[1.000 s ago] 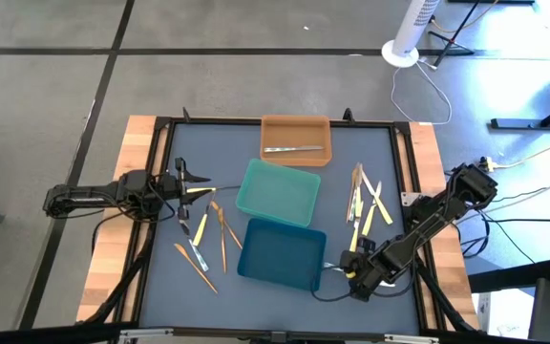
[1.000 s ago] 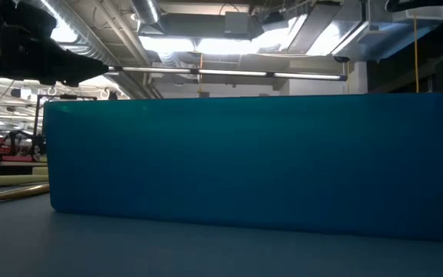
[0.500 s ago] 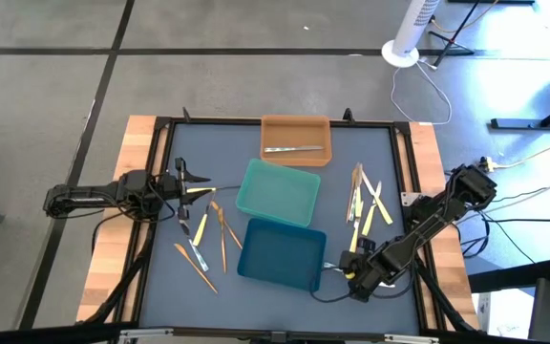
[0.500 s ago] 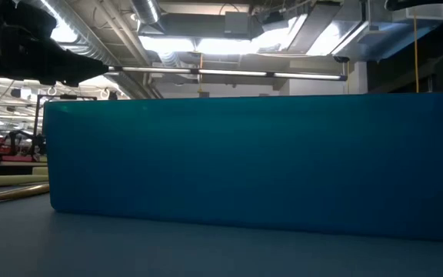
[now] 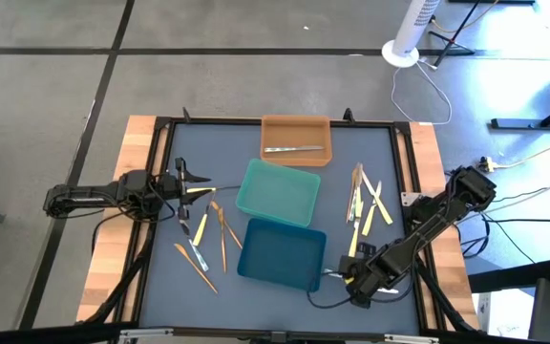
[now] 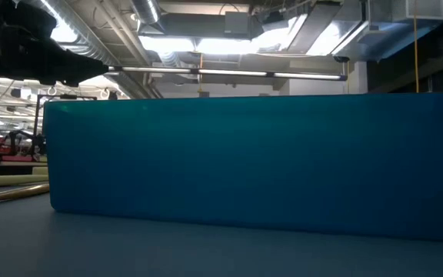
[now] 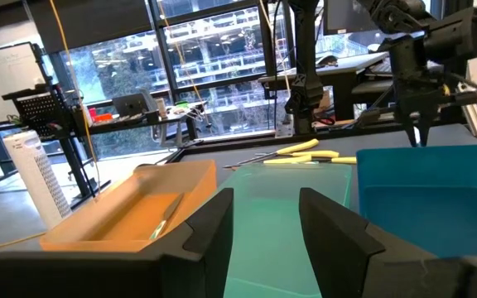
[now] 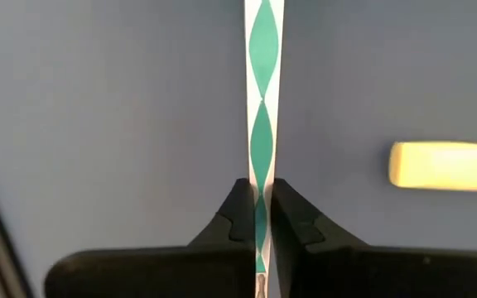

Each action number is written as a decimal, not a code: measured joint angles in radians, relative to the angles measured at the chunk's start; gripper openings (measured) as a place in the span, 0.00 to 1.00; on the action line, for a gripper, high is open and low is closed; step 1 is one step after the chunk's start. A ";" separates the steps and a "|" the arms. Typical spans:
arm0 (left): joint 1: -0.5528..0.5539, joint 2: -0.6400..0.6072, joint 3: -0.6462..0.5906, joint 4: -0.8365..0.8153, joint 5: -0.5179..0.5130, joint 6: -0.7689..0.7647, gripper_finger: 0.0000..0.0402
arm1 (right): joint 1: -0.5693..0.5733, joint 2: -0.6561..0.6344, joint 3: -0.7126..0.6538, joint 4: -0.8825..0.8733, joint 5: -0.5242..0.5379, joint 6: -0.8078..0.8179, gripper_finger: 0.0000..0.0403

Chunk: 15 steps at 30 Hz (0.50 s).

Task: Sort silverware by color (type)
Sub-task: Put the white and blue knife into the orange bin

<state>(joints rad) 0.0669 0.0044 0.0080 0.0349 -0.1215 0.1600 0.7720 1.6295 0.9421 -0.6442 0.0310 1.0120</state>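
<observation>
Right tool [image 5: 344, 275], at the counter's [image 5: 285, 315] five o'clock beside the dark blue tray [image 5: 283, 252], pinches a silver-grey utensil [image 8: 262, 124]. Left tool [image 5: 181, 188] waits at nine o'clock, fingers spread.

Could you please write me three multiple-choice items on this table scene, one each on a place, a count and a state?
1. Where does the sorted silver utensil lie?
A) in the orange tray
B) on the floor
C) on a chair

2. How many trays stand on the table?
A) two
B) three
C) four

3. How is the right gripper?
A) wide open
B) shut on nothing
C) shut on a thin utensil

Answers:
1 A: the silver utensil lies inside the orange tray.
2 B: orange tray, teal tray and dark blue tray.
3 C: its fingers pinch the thin utensil between them.

The left gripper waits at the table's left side.
</observation>
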 joint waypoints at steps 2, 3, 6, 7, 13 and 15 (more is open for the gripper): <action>0.000 0.000 0.000 0.000 0.000 0.000 0.33 | 0.000 0.000 0.029 -0.030 0.000 -0.021 0.01; 0.000 0.000 0.000 0.000 0.000 0.000 0.33 | 0.000 0.000 0.046 -0.053 0.000 -0.029 0.01; 0.000 0.000 0.000 0.000 0.000 0.000 0.33 | 0.000 -0.001 0.106 -0.148 0.000 -0.050 0.00; 0.000 0.000 0.000 0.000 0.000 0.000 0.33 | 0.000 -0.001 0.130 -0.185 0.001 -0.052 0.01; 0.000 0.000 0.000 0.000 0.000 0.000 0.33 | 0.000 -0.002 0.271 -0.407 0.010 -0.056 0.01; 0.000 0.000 0.000 0.000 0.000 0.000 0.33 | 0.000 -0.002 0.317 -0.464 0.019 -0.061 0.01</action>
<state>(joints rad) 0.0670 0.0044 0.0079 0.0350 -0.1218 0.1600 0.7719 1.6272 1.2589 -1.1080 0.0503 0.9514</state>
